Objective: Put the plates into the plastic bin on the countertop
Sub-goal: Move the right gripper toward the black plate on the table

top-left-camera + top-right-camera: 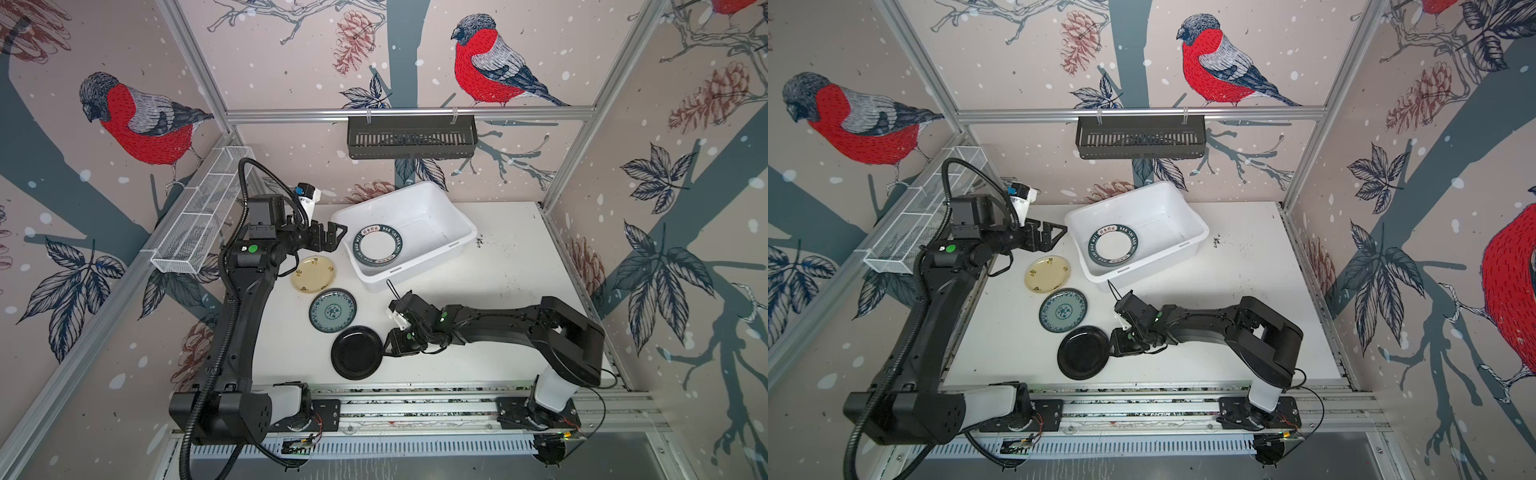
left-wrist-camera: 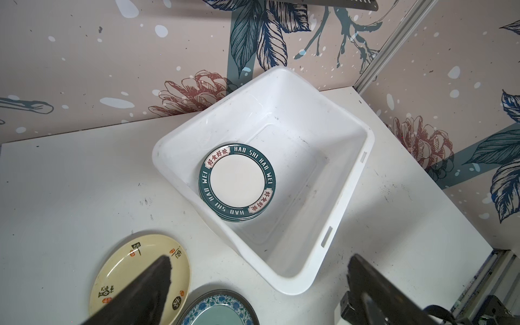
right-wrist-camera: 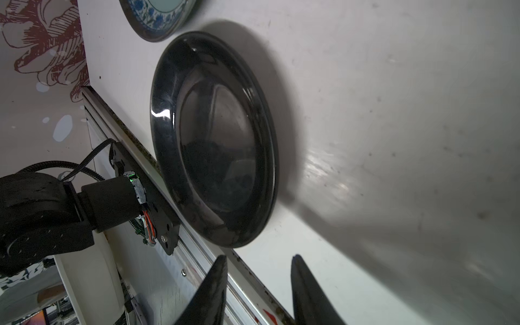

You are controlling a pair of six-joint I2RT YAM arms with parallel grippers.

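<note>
We have a stack (image 2: 237,183) in the bin (image 1: 419,203), yellow plate (image 1: 312,274), teal plate (image 1: 332,310) and black plate (image 1: 356,352) left on the surface (image 1: 498,299), left claw (image 1: 337,237) and right claw (image 3: 259,261) released.

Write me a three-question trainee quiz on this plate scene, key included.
1. True or false: the black plate lies inside the bin.
2. How many plates lie on the countertop, outside the bin?
3. Which claw is beside the black plate? A: left. B: right.
Key: 1 false; 2 three; 3 B, the right claw, closing and holding nothing.
</note>
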